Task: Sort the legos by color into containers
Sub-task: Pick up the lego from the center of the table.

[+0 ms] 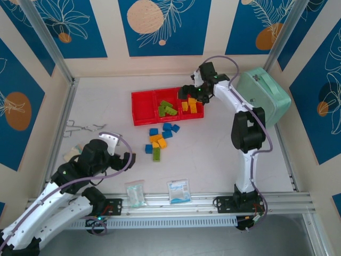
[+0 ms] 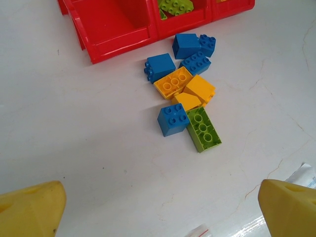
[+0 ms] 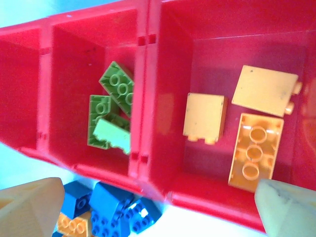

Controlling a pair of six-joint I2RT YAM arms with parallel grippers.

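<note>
Three green legos (image 3: 106,113) in middle bin of red tray (image 1: 143,113), three orange-yellow legos (image 3: 255,150) in right bin; loose legos (image 2: 185,94) (blue, orange-yellow, green) mid-table; right gripper (image 3: 158,207) above right bin, left gripper (image 2: 158,212) toward near left corner; jaws apart on both.

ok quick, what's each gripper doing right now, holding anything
Left gripper: open, holding nothing, over the table short of the loose legos.
Right gripper: open, holding nothing, above the red tray.
</note>
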